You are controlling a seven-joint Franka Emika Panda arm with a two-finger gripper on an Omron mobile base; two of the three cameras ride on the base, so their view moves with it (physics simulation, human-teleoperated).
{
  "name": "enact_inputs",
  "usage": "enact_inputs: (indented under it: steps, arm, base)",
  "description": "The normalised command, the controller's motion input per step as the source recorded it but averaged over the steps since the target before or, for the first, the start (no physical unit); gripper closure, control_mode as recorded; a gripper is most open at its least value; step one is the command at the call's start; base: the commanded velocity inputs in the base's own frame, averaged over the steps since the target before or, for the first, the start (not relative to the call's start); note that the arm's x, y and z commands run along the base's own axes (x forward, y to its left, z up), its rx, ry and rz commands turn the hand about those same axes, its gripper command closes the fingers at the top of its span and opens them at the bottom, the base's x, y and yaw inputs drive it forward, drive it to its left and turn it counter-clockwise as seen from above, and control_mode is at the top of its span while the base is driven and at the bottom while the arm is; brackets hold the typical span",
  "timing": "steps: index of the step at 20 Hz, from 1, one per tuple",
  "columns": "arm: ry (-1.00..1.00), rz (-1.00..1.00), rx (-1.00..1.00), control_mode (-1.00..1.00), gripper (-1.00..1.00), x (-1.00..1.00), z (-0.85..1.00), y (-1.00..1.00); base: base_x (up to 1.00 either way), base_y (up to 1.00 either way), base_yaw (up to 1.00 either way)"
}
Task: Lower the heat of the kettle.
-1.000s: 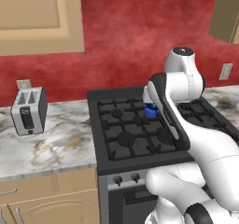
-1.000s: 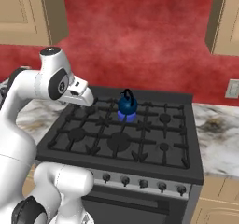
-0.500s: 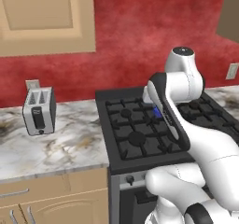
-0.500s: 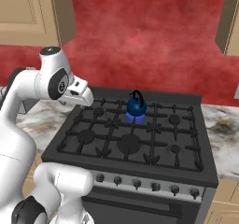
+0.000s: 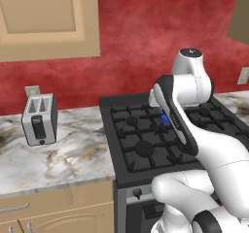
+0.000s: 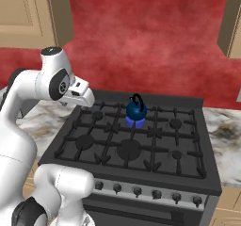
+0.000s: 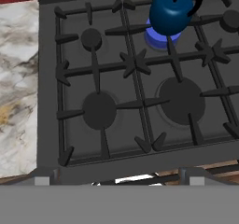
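1. One kettle (image 6: 136,109) is what we see on the black stove (image 6: 141,173): small, round, glossy dark blue, with a thin black handle arching over its top.
2. We find it on the rear middle burner, and a blue flame (image 6: 135,122) glows directly under its base.
3. In the hand view the kettle (image 7: 171,14) sits near the top edge, its round body above the blue ring of flame (image 7: 160,37), behind the large central burner (image 7: 181,99).
4. We see it standing upright; its body is nearly a ball, so we can name no clear long axis.
5. The handle arch runs roughly front to back across the lid in the right base view; the spout is too small for us to tell which way it points.
6. In the left base view the arm covers most of the kettle, and we see only a bit of blue (image 5: 165,119) beside the white forearm.
7. A row of knobs (image 6: 137,190) lines the stove's front panel.
8. We see the hand held above the stove's left rear corner in the right base view; we cannot tell whether the fingers are apart or together.
9. A silver toaster (image 5: 40,120) stands on the marble counter (image 5: 63,154), well apart from the stove.
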Motion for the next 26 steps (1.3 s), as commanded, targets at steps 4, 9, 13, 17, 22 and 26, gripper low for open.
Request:
enact_inputs:
  steps: [4, 9, 13, 17, 22, 26]
  arm:
    - [0.00, 0.00, 0.00, 1.00, -1.00, 0.00, 0.00, 0.00]
    - [0.00, 0.00, 0.00, 1.00, -1.00, 0.00, 0.00, 0.00]
    - [0.00, 0.00, 0.00, 1.00, -1.00, 0.00, 0.00, 0.00]
    - [-0.02, -0.01, 0.01, -1.00, -1.00, -0.14, -0.01, -0.13]
    - [-0.07, -0.15, 0.11, -1.00, -1.00, -0.76, -0.23, -0.90]
    - [-0.03, -0.23, 0.14, -1.00, -1.00, -0.75, -0.36, -1.00]
  base:
    - [0.19, 0.00, 0.00]
    - [0.00, 0.00, 0.00]
    - [0.00, 0.00, 0.00]
    - [-0.09, -0.06, 0.00]
    - [0.00, 0.00, 0.00]
    - [0.00, 0.00, 0.00]
